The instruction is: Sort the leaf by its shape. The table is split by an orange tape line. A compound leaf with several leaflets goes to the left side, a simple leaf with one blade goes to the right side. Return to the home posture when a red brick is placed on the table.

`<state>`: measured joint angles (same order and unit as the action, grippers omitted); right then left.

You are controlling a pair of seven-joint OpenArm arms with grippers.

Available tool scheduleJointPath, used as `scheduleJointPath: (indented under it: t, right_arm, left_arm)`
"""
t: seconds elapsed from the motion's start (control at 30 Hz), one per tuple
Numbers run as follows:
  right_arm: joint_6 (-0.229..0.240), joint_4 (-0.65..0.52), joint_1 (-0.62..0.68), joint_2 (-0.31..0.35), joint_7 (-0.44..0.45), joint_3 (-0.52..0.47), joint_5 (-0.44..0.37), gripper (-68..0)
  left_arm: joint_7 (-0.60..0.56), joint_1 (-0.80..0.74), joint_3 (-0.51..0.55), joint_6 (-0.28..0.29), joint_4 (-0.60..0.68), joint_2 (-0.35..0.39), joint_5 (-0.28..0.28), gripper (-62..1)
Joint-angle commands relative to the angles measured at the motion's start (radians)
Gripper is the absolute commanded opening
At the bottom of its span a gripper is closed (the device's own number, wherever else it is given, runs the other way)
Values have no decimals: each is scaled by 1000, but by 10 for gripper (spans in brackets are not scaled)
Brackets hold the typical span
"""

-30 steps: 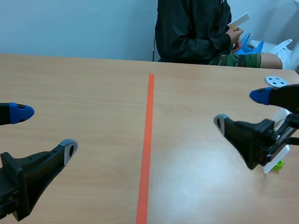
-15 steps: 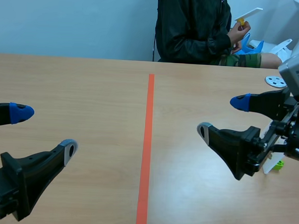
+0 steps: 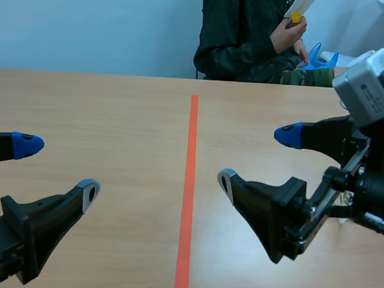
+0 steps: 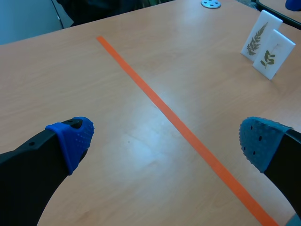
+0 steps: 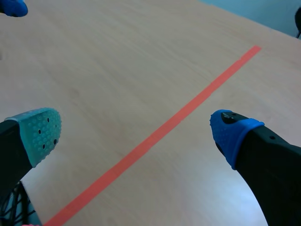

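Plainly, the biggest risk sits across the worktop. The person holds a pale card up in one hand, and if that hand comes down while I reach, I could strike it.

Next is my own right arm. My right gripper hangs spread wide with nothing between its fingers, near the orange tape line on its right side. The taller leaf card and the shorter leaf card stand well off on that same side, and I see them only from my left wrist. A blind swing of the right arm could sweep them flat.

My left gripper is likewise spread and holds nothing, low on the left side. It is far from the cards, so a reach from there would cross the line and crowd the other arm.

The two cards stand upright just beside each other, so a careless pinch may take both or tip one. Each print seems to show several leaflets, though they are too small for me to be sure. A misread shape would send a card to the wrong side.
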<state>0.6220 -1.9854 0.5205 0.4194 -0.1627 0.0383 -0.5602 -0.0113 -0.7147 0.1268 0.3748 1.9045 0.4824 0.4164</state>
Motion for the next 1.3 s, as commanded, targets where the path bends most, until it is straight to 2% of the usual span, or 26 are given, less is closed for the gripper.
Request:
scheduleJointPath:
  t: [0.0,0.07,0.17,0.37,0.43,0.77,1.27]
  right_arm:
    - [-21,2,26,-13,7,-11,-3,4]
    - [-39,-3,53,-26,8,-11,8,4]
    - [-89,-3,74,-40,8,-11,39,4]
    - [-264,-3,75,-46,7,-11,42,4]
    - [-294,-3,75,-46,8,-11,53,4]
    - [-293,-3,75,-45,27,-11,115,4]
    - [-293,-3,75,-45,26,-11,132,4]
  left_arm:
    - [-14,1,-3,2,6,-3,7,14]
    - [-14,1,-3,2,6,-3,7,14]
    - [-14,1,-3,2,6,-3,7,14]
    - [-14,1,-3,2,6,-3,7,14]
    - [-14,1,-3,2,6,-3,7,14]
    - [-14,1,-3,2,6,-3,7,14]
    - [-14,1,-3,2,6,-3,7,14]
